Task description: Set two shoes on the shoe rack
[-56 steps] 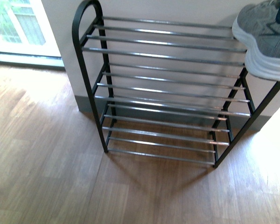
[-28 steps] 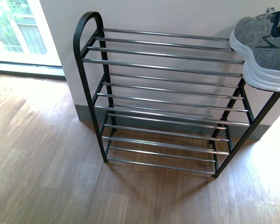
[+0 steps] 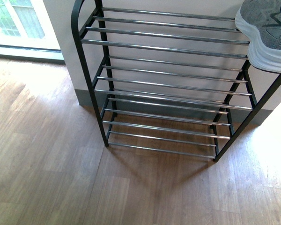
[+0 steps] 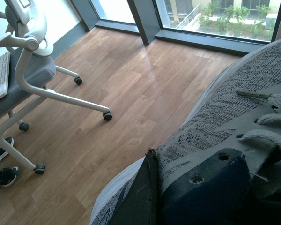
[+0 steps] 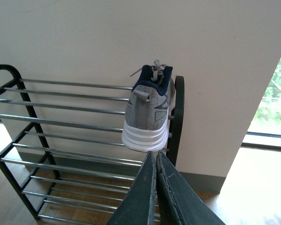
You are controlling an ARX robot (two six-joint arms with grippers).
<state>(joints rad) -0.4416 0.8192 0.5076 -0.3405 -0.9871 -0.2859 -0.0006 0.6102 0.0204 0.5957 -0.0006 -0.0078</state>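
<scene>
Shoe rack (image 3: 168, 49) sits higher in frame vs 0.5 s ago, 1st shoe (image 3: 267, 33) unmoved on top tier, R end; L gripper (image 4: 152, 190) appears clamped on 2nd shoe (image 4: 225, 108) by its collar (light, soft knit, so grip the stiffer collar/heel); R gripper (image 5: 155, 161) jaws closed, empty.

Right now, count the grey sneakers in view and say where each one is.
2. One sneaker sits on the rack's top tier, at its right end. The other sneaker is held in the left gripper. None seems hidden.
</scene>
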